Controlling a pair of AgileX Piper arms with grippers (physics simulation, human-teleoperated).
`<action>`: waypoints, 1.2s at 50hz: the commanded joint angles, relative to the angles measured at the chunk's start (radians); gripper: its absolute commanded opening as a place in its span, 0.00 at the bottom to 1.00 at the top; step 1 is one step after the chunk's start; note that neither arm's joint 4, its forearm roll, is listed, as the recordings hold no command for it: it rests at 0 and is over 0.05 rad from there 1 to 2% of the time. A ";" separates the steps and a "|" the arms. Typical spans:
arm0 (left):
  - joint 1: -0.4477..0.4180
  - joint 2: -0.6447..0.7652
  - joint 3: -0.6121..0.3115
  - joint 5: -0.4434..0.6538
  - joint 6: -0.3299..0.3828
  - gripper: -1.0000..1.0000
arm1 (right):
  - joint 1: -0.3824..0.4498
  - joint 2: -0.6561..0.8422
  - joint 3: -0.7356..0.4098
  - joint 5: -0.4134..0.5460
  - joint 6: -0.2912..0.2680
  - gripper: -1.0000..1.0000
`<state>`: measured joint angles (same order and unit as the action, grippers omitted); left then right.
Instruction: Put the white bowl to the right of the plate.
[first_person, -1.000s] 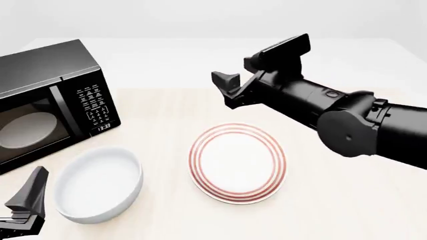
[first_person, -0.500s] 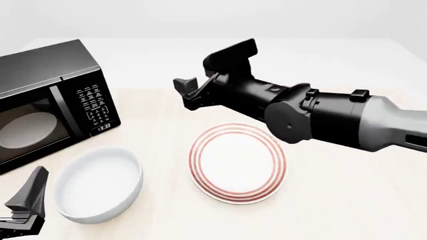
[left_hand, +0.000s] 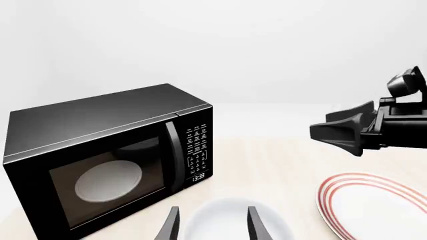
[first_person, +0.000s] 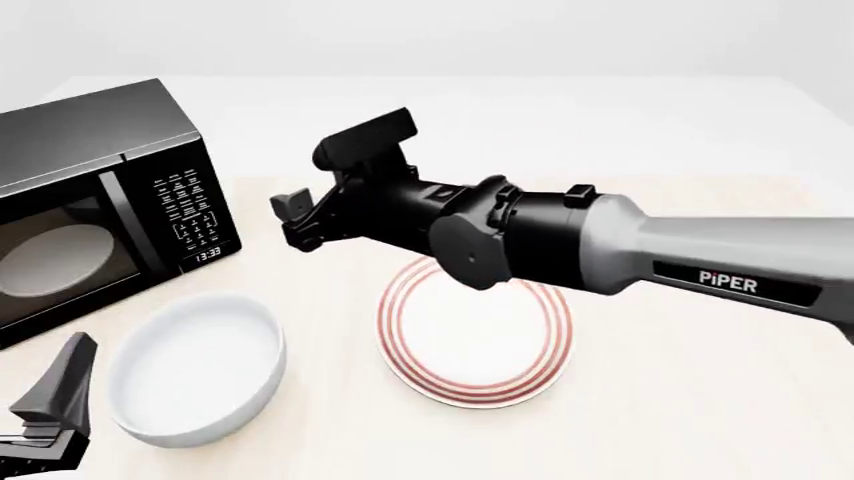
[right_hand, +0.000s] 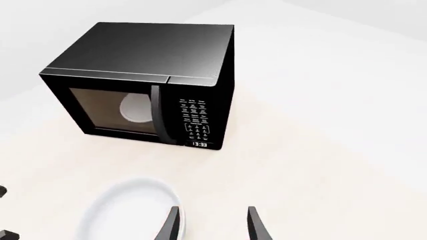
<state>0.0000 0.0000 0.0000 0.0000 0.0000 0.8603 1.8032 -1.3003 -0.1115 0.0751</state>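
white bowl (first_person: 196, 368) is lying left of plate (first_person: 477, 327) on counter (first_person: 694, 400), ungrasped | risk judged: rim being clipped, or plate being nudged during carry-over | right claw (first_person: 304, 214) is being held open, raised, reaching leftward above plate | left claw (left_hand: 210, 225) open, low

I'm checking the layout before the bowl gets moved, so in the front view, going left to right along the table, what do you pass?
Microwave → white bowl → plate.
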 joint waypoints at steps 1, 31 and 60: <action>0.000 0.000 0.000 0.000 0.000 1.00 | 0.046 0.084 -0.079 0.043 0.031 1.00; 0.000 0.000 0.000 0.000 0.000 1.00 | 0.075 0.225 -0.140 0.113 0.112 1.00; 0.000 0.000 0.000 0.000 0.000 1.00 | 0.085 0.327 -0.169 0.140 0.225 1.00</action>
<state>0.0000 0.0000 0.0000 0.0000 0.0000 0.9386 2.1118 -1.4711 0.0291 0.2768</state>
